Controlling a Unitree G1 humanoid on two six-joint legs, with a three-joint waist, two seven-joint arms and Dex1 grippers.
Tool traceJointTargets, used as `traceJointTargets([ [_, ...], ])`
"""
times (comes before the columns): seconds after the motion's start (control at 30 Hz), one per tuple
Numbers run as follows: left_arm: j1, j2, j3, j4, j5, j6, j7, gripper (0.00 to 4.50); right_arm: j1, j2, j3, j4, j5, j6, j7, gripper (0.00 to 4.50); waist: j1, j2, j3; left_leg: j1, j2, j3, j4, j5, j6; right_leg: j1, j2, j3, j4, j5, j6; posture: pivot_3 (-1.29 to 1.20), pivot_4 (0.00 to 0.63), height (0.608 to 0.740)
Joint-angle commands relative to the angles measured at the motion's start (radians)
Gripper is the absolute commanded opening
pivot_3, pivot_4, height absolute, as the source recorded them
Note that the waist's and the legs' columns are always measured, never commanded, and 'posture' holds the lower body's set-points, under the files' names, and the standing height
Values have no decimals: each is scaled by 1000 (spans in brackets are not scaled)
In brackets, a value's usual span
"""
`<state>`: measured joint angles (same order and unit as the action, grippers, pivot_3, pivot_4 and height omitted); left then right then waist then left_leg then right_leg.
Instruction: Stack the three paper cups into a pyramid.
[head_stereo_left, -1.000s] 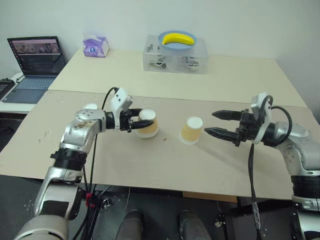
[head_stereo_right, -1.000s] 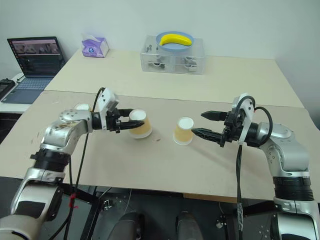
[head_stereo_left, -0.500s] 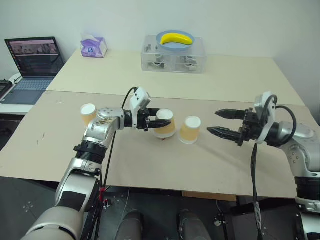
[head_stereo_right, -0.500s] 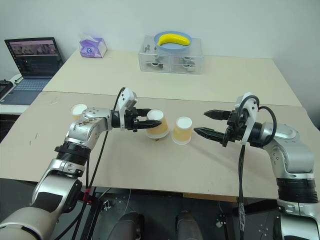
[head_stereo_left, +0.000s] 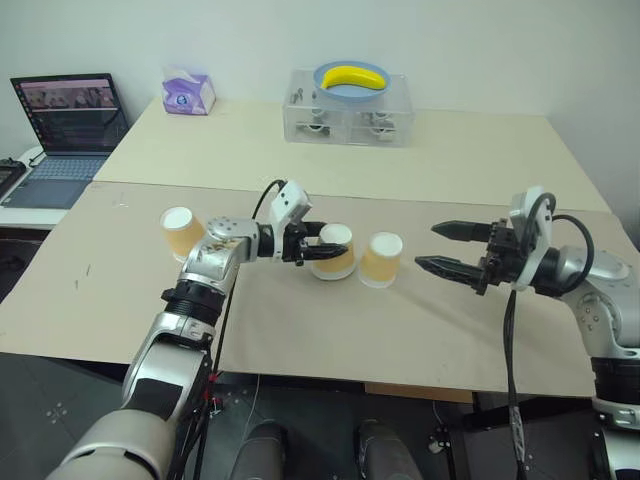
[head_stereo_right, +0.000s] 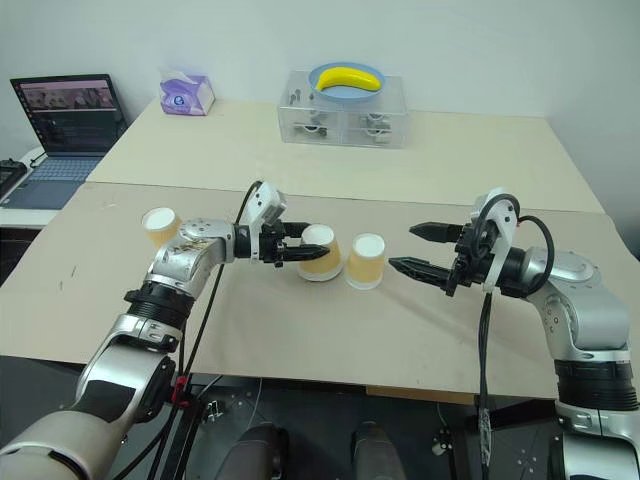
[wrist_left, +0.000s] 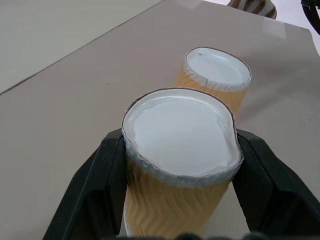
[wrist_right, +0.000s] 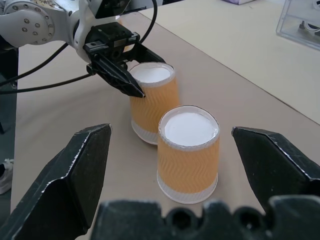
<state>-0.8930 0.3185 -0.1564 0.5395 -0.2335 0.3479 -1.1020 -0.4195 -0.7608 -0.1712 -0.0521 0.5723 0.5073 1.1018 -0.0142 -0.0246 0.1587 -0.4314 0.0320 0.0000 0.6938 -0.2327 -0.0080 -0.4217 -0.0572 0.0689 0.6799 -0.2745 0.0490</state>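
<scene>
Beige tabletop (head_stereo_left: 300, 330), pale wall behind; laptop (head_stereo_left: 70, 125), tissue box (head_stereo_left: 190, 92) and a clear box with a banana (head_stereo_left: 355, 76) stood at the far side.

Change over the last second: the left gripper (head_stereo_left: 308, 247) had carried its held cup (head_stereo_left: 333, 251) across toward the right gripper (head_stereo_left: 450, 247). That cup was well apart from the standing cup (head_stereo_left: 381, 260) a second earlier; it now sat just beside it, seemingly down on the table, both upside down. Judged: the pyramid's base pair is nearly set, pending release.

Left jaws clamped on the held cup's sides. Right jaws spread wide and empty, with the standing cup just ahead of the tips and untouched.

Count: three cups. One gripped, one beside it, the third cup (head_stereo_left: 182, 230) well behind the left gripper, presumably the top piece. Two grippers.
</scene>
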Motion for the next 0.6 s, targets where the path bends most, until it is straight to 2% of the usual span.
traceJointTargets([
  [0.03,-31,-9,5,-1,5,-21,-7,2512,-4,-11,-35,-34,20,-7,-8,4500,0,0,0,0,0,0,0,0,0,0,0,0,0,0,0,0,150,694],
  [0.1,-36,-13,8,10,5,-20,-7,2512,-2,-9,-37,-35,21,-8,-11,4500,-1,0,0,0,0,0,0,0,0,0,0,0,0,0,0,0,150,694],
  [0.17,-44,-16,17,20,-11,7,-18,3466,1,-10,-37,-35,20,-9,-14,4500,0,0,0,0,0,0,0,0,0,0,0,0,0,0,0,0,150,694],
  [0.27,-49,-15,20,16,-5,6,-8,4484,4,-13,-40,-33,22,-10,-14,4500,0,0,0,0,0,0,0,0,0,0,0,0,0,0,0,0,150,694],
  [0.43,-54,-25,52,35,0,-60,49,4484,-2,-16,-48,-27,28,-6,-14,4500,0,0,0,0,0,0,0,0,0,0,0,0,0,0,0,0,150,694],
  [0.6,-72,-53,130,5,-53,-27,121,4484,-7,-13,-39,-21,20,-11,-10,4500,1,0,0,0,0,0,0,0,0,0,0,0,0,0,0,0,150,694],
])
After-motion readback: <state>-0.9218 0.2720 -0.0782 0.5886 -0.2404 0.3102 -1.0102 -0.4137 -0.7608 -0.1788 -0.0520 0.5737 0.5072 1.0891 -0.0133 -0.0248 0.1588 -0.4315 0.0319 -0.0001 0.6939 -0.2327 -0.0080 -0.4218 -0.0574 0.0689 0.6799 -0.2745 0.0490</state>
